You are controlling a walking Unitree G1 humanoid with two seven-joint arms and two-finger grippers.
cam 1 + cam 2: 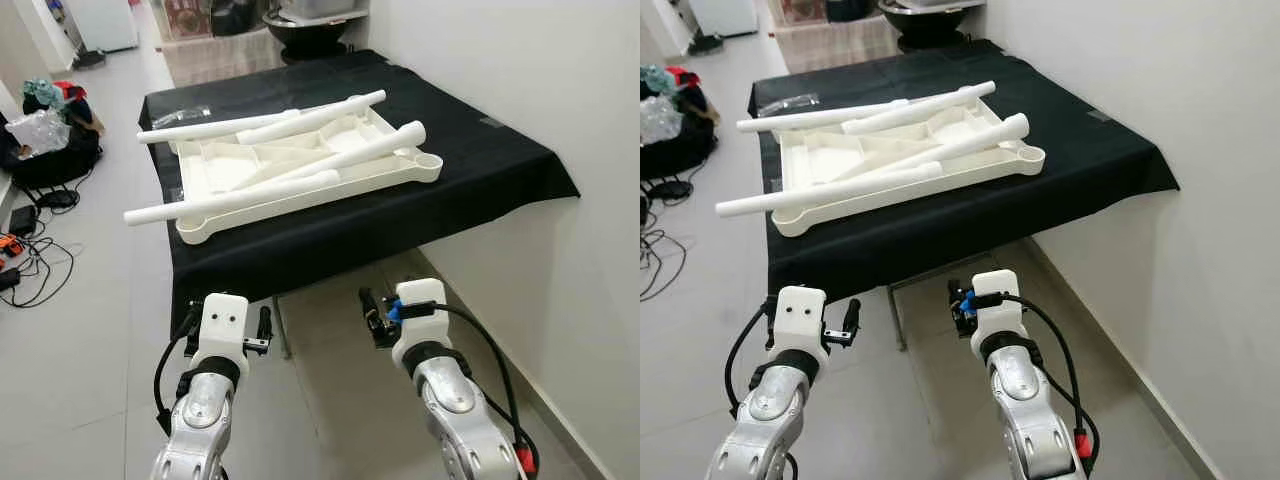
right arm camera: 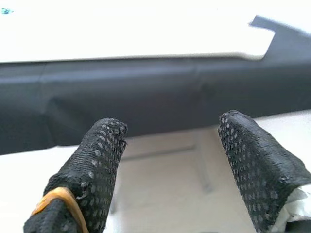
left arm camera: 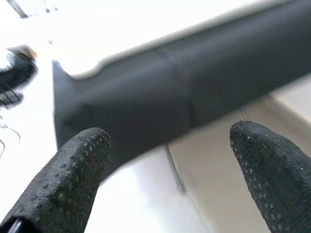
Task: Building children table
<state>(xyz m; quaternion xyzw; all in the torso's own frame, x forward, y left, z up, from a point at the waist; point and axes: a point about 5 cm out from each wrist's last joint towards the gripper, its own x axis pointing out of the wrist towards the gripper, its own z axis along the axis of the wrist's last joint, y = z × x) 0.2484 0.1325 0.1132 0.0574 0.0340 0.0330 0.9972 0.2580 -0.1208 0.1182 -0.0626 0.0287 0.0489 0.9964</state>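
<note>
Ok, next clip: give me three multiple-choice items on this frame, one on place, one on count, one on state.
1. Where does the white tabletop lie?
A. on the floor
B. on the black cloth
C. in a box
2. How many white legs rest on it?
A. two
B. four
C. six
3. How are the left pincer and right pincer?
A. open, holding nothing
B. shut on a leg
C. shut on the cloth

Key: B, cloth shows all around the tabletop; B, four tubes cross it; A, fingers apart in both wrist views.
</note>
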